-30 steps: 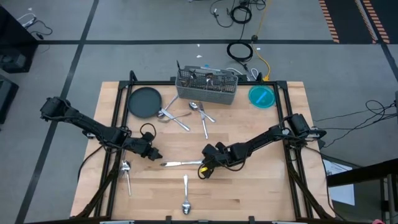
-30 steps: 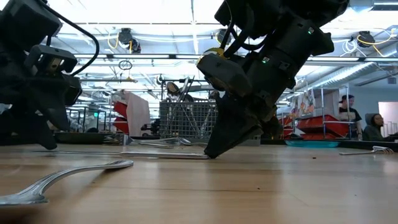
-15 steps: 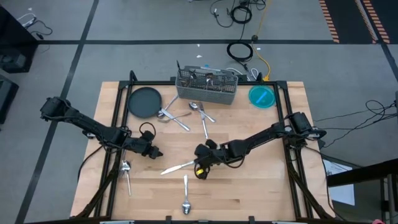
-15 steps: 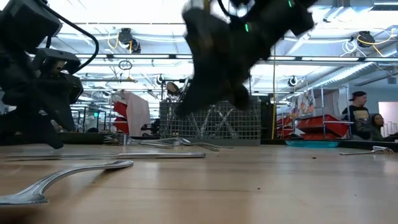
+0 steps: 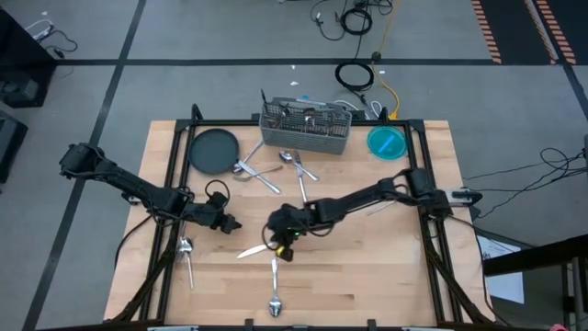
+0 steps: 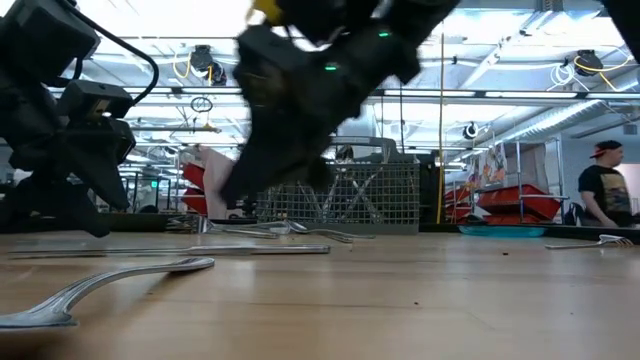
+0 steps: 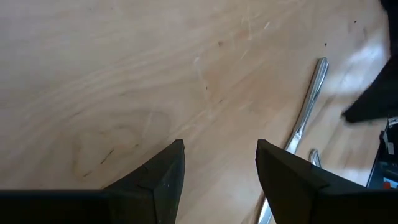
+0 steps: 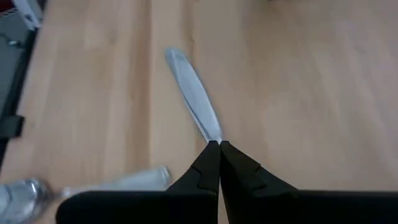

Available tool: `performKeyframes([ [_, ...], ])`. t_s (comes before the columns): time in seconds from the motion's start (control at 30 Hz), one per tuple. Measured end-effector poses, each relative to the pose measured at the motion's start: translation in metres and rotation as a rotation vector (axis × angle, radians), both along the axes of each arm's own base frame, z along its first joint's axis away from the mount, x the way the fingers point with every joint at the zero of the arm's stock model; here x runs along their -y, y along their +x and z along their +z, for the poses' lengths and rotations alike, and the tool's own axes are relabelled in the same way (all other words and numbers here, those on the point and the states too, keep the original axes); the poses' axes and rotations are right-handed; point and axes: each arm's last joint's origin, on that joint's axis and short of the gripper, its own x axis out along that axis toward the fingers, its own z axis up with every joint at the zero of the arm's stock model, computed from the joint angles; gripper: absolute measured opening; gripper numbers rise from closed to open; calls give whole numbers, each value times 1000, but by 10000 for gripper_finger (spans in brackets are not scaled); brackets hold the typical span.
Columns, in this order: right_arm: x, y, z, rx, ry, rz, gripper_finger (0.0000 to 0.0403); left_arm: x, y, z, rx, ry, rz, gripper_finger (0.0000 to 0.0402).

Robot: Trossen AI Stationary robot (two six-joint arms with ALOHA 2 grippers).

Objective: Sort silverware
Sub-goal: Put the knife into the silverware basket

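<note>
From the high view, the right gripper (image 5: 278, 241) is reaching across the middle of the light wooden table (image 5: 386, 276), fingers pressed together over the end of a slim shiny silver knife (image 5: 254, 248) that is lying flat on the wood; it is neither pinched nor touched. The left gripper (image 5: 230, 226) is hovering just beside the knife's other end, empty. More silver forks and spoons (image 5: 292, 170) are lying scattered below the grey wire-mesh caddy (image 5: 305, 129), which is holding further cutlery, next to a dark round plate (image 5: 212, 151) and a teal round dish (image 5: 387, 142). One spoon (image 5: 274, 292) is lying near the front edge, another (image 5: 186, 254) at the left edge. In the low view, a spoon (image 6: 110, 280) is lying in the foreground, the right arm is blurring above the table, and a person (image 6: 605, 190) is standing far back. In the left wrist view, the fingers (image 7: 165, 177) are standing apart over bare wood, the knife's handle (image 7: 305, 112) nearby. In the right wrist view, the fingertips (image 8: 217, 158) are meeting together above the knife blade (image 8: 189, 93).
</note>
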Motion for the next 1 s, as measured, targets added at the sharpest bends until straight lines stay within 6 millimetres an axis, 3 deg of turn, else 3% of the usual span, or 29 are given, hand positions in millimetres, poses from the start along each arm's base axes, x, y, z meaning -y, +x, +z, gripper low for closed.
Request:
performKeyframes([
  [0.2, -8, 39, -9, 30, 31, 74, 0, 0, 0, 0, 1, 1, -2, 200],
  [0.33, -14, 53, -13, 6, 27, 123, 0, 0, 0, 0, 0, 3, -4, 200],
  [0.63, -19, 60, -27, -66, 9, 156, 0, 0, 0, 0, -7, 6, -5, 200],
  [1.0, 2, 61, -30, -92, -24, 111, 0, 0, -1, 0, -8, 5, -4, 200],
])
